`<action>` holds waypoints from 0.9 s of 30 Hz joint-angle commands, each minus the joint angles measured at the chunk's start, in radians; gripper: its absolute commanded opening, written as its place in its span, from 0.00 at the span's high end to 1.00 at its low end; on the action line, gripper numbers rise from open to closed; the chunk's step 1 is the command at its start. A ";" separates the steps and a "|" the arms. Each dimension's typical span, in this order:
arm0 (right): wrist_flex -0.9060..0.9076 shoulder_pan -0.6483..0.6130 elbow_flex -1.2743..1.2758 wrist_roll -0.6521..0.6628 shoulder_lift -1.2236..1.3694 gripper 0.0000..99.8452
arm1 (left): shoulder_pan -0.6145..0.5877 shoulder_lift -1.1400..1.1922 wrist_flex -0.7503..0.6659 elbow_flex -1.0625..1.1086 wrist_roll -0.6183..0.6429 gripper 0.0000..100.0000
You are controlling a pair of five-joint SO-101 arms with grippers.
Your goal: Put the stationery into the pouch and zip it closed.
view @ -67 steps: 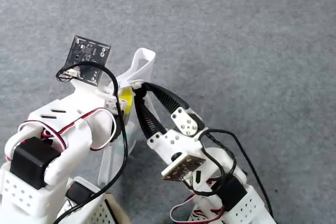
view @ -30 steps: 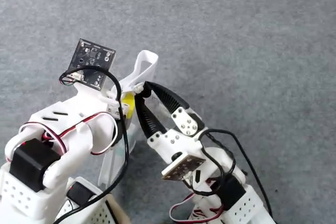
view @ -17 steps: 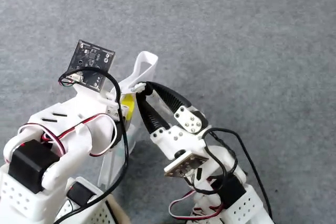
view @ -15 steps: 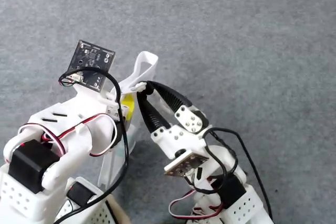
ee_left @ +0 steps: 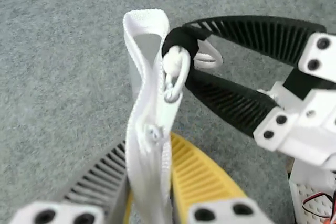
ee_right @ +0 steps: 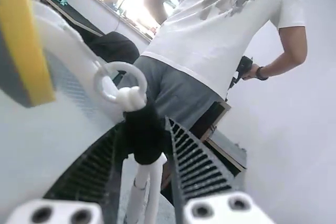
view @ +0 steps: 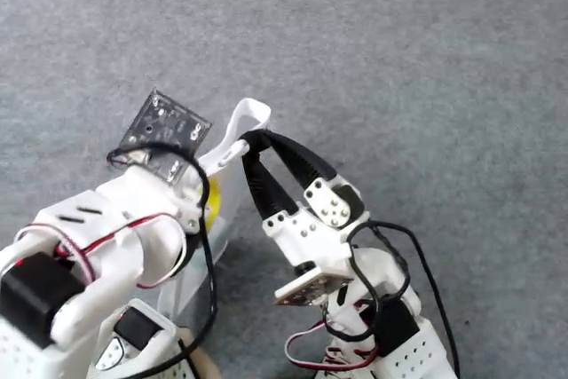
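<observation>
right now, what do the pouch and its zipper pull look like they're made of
The pouch has matte white, woven-looking tape along the zip; its body looks like translucent soft plastic, less surely. The zipper pull is glossy, smooth, rounded white, probably moulded plastic.

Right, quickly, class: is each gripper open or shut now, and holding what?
Left gripper: shut on the pouch.
Right gripper: shut on the zip pull.
</observation>
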 commanded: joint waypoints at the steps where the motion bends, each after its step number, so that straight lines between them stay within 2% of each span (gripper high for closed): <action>1: -0.006 0.103 -0.008 0.005 0.002 0.99 | 0.010 -0.075 0.046 -0.058 -0.014 0.97; 21: -0.005 0.321 0.067 0.006 0.004 0.99 | 0.016 -0.094 0.048 -0.154 -0.014 0.97; 27: -0.006 0.350 0.074 0.006 0.004 0.99 | 0.018 -0.094 0.048 -0.159 -0.017 0.97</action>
